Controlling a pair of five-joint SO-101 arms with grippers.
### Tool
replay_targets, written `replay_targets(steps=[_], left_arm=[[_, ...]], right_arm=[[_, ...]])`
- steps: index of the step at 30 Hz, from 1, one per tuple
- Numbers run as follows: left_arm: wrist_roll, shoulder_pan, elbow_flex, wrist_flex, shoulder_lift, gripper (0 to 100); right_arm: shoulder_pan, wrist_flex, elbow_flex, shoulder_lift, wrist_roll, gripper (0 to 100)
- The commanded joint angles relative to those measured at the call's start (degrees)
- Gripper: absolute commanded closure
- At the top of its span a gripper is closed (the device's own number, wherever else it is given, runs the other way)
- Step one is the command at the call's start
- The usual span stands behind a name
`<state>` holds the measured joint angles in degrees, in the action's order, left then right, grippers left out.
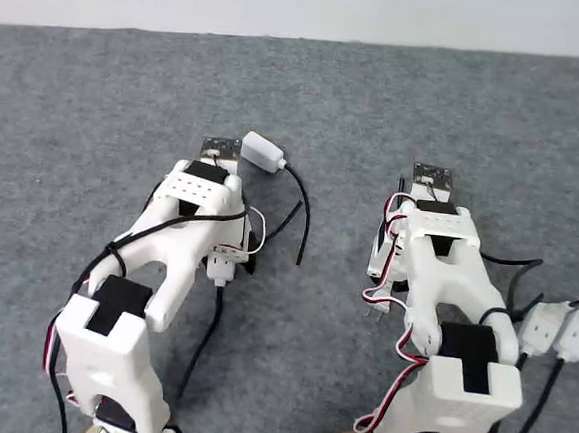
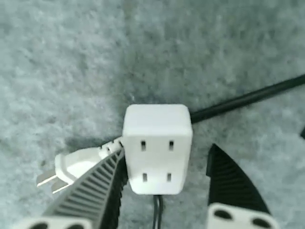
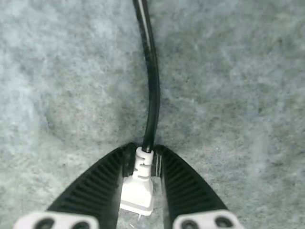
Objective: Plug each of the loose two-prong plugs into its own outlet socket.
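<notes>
A white outlet block (image 2: 157,143) with two pairs of slots lies on the grey carpet between the fingers of my left gripper (image 2: 167,155). The gripper is open: one finger (image 2: 102,186) touches the block's side and the other stands a little apart. A loose white two-prong plug (image 2: 76,166) lies right beside that block. My right gripper (image 3: 144,151) is shut on another white plug (image 3: 138,186), whose black cord (image 3: 151,95) runs away from the fingers. In the high view this plug's prongs (image 1: 370,310) poke out under the right gripper (image 1: 379,289).
A white adapter (image 1: 261,152) with a curling black cord (image 1: 303,213) lies beyond the left arm. More white connectors (image 1: 553,330) on black cords sit at the right edge. A black cord (image 2: 248,98) leaves the outlet block. Grey carpet (image 1: 97,111) spreads around both arms.
</notes>
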<state>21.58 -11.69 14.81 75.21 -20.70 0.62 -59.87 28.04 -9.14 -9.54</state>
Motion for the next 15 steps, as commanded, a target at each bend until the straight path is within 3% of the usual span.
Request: replay_targets(steps=[1,7,12,15], left_arm=[[-3.2,-0.2,-0.2,0.3,3.4,73],[-7.8,2.0,9.4,-5.4,15.8,73],[-17.8,3.4,22.5,-13.2,26.7,73],[-22.0,8.4,29.2,-18.2,33.3,73]], right_arm=[[2.2,1.6,-2.1,0.0,0.8,99.0],[2.2,1.6,-2.1,0.0,0.8,99.0],[2.2,1.6,-2.1,0.1,0.8,99.0],[2.2,1.6,-2.1,0.1,0.9,99.0]])
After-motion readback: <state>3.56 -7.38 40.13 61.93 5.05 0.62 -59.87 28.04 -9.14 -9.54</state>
